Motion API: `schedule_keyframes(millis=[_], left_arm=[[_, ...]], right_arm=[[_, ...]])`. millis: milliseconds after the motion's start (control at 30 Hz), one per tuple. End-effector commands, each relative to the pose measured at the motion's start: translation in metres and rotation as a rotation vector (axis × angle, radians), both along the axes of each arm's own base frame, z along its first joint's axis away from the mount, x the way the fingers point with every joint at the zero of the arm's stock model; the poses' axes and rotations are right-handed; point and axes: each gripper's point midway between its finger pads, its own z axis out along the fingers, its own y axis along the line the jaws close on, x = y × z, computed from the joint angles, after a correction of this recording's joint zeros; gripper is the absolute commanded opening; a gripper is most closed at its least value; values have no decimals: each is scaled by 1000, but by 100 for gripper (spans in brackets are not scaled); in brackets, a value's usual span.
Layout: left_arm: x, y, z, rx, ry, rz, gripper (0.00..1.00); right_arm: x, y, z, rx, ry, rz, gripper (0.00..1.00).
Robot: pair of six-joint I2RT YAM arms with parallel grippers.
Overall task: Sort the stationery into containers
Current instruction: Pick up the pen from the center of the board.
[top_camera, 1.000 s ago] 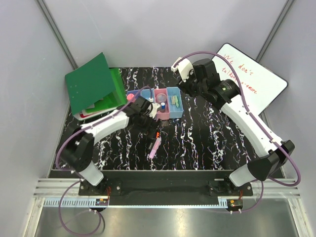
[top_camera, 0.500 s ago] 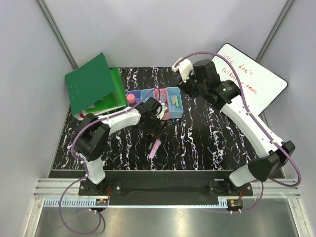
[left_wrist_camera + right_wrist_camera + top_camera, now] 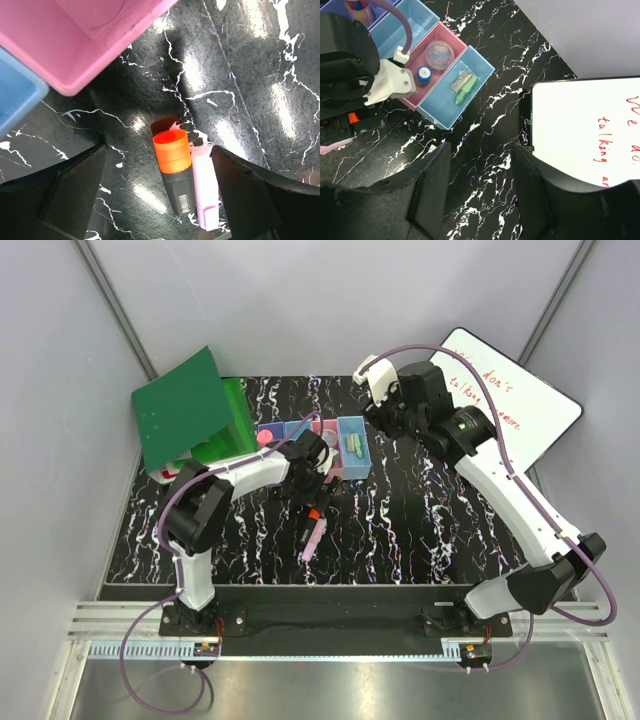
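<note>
Rigid, glossy, open-topped rectangular plastic bins [image 3: 415, 30] stand joined in a row on the desk [image 3: 250, 75]: the purple-blue bin [image 3: 272, 427] has a pink-capped piece [image 3: 264, 438] upright in it, the pink bin [image 3: 439, 74] holds a round translucent piece [image 3: 440, 51] and a small blue cylinder [image 3: 423, 74], and the light-blue end bin [image 3: 440, 112] holds the green highlighter [image 3: 460, 92]. An orange-capped marker [image 3: 175, 170] with a dark barrel lies touching a pale pink marker [image 3: 204, 195] on the black, white-veined desk just off the pink bin's corner. The left hand [image 3: 157, 192] has its fingers apart either side of the pair, and the right hand [image 3: 480, 190] has its fingers apart above the desk beside the whiteboard [image 3: 590, 130].
</note>
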Motion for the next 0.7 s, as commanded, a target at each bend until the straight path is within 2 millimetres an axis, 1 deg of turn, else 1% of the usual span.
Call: schedule_keyframes(millis=[0, 100, 167, 200, 233, 333, 467, 667], left_arm=[[8, -3, -2, 1, 7, 16, 86], [5, -3, -6, 4, 23, 17, 78], [3, -2, -8, 6, 30, 18, 69], [3, -2, -8, 7, 31, 18, 62], [4, -1, -9, 11, 28, 23, 61], [3, 4, -13, 41, 25, 26, 62], [-4, 12, -22, 108, 11, 6, 60], [-16, 17, -31, 157, 21, -18, 60]], right_arm=[[-6, 1, 24, 73, -54, 8, 58], [-7, 0, 24, 75, -55, 7, 58], [-7, 1, 25, 79, -60, 6, 58], [-7, 1, 25, 80, -57, 5, 58], [-8, 0, 26, 84, -61, 5, 57], [-8, 0, 29, 91, -65, 3, 57], [-9, -1, 33, 97, -74, 0, 57], [-10, -3, 34, 100, -82, -4, 57]])
